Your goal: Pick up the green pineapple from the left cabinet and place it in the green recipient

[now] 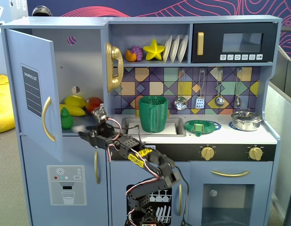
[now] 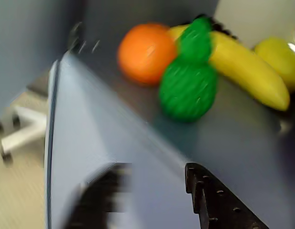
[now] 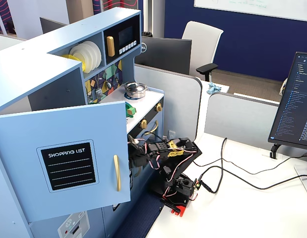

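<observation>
The left cabinet (image 1: 30,70) stands with its door (image 3: 64,148) swung open. On its shelf the green pineapple (image 1: 66,118) (image 2: 188,86) stands upright at the front, beside a yellow banana (image 2: 242,64) and a red-orange fruit (image 2: 146,52). My gripper (image 1: 100,115) (image 2: 157,191) is open and empty, just outside the shelf's front edge. In the front fixed view it is right of the pineapple and apart from it. The green recipient (image 1: 153,113) stands in the sink. In the side fixed view the door hides the fruit.
A yellow lemon-like fruit (image 1: 74,100) lies behind the banana. A flat green strainer dish (image 1: 199,126) and a steel pot (image 1: 246,120) sit on the counter right of the sink. The gold phone (image 1: 114,67) hangs above it. The arm's base (image 3: 180,191) stands on a white desk.
</observation>
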Controlling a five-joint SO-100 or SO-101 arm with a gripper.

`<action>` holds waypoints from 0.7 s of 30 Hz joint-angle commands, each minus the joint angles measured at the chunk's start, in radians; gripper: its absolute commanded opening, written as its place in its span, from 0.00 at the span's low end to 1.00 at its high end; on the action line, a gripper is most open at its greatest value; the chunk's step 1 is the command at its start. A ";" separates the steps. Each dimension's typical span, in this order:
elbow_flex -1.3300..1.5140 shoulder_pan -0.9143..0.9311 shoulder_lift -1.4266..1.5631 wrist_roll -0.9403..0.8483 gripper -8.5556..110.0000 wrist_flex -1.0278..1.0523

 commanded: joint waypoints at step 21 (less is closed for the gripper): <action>-0.287 0.072 -0.485 0.219 0.32 -0.485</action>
